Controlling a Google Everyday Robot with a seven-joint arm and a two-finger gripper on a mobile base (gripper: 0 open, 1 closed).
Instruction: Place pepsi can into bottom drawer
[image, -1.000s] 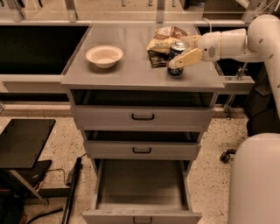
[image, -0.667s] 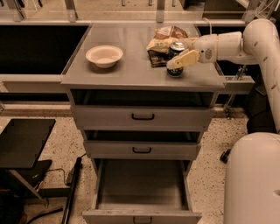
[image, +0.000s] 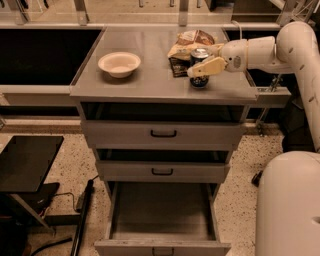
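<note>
The pepsi can (image: 199, 81) is standing upright on the bench (image: 150, 82), right of centre, just in front of a snack bag (image: 192, 40). The gripper (image: 196, 67) is reaching across the can from the right; I cannot tell whether it is clamping it. The bottom drawer (image: 160, 215) is sitting open below.

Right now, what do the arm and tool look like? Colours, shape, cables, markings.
Arm: smooth white rounded shells, no exposed cables visible, small grey round mark on the wrist. Tool, by the pepsi can on the cabinet top, is pale tan and tapered.
</note>
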